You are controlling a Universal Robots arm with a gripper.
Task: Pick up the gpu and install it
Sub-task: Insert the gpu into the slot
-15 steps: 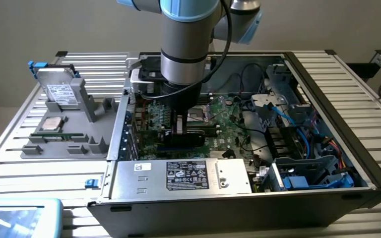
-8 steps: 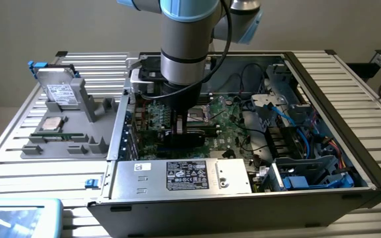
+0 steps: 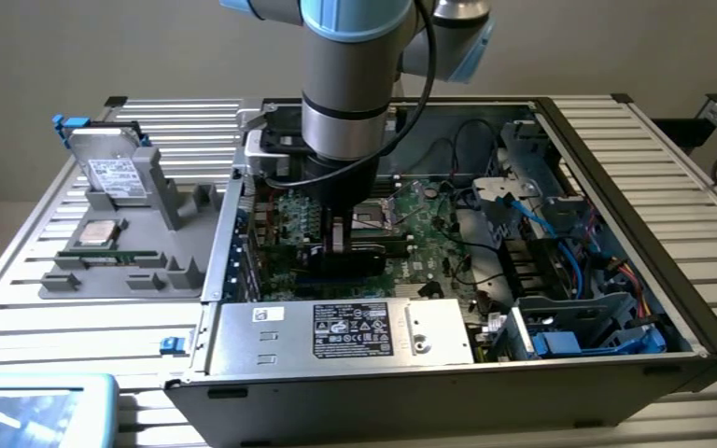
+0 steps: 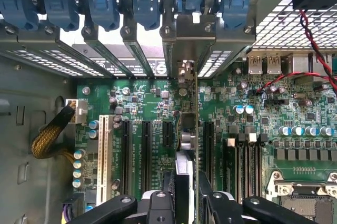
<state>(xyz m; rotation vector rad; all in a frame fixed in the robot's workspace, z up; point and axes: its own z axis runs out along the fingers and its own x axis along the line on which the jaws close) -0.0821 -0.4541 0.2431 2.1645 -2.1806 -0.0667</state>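
Honestly, this is the touchy part. The end effector point(image 4: 185, 195) is partway closed, pinching the gpu point(image 4: 188, 129) edge-on between its fingers, and the card stands upright over the motherboard point(image 4: 295, 113) inside the open PC case point(image 3: 657, 280). In the wrist view the thin edge of the card runs in line with the black expansion slots point(image 4: 146, 150), and its metal bracket point(image 4: 189, 39) sits up against the row of rear slot covers with the blue latches point(image 4: 100, 8). I can't tell if the card's edge is already in a slot or just above it.

What could go wrong, as I see it:
- If the card is slightly off to one side, pushing down would jam it on the slot wall or flex the board.
- If it's tilted, one end could seat while the other rides high.
- The bracket could catch on a neighbouring slot cover.
- With a grip that narrow, the card might twist or slip under load.
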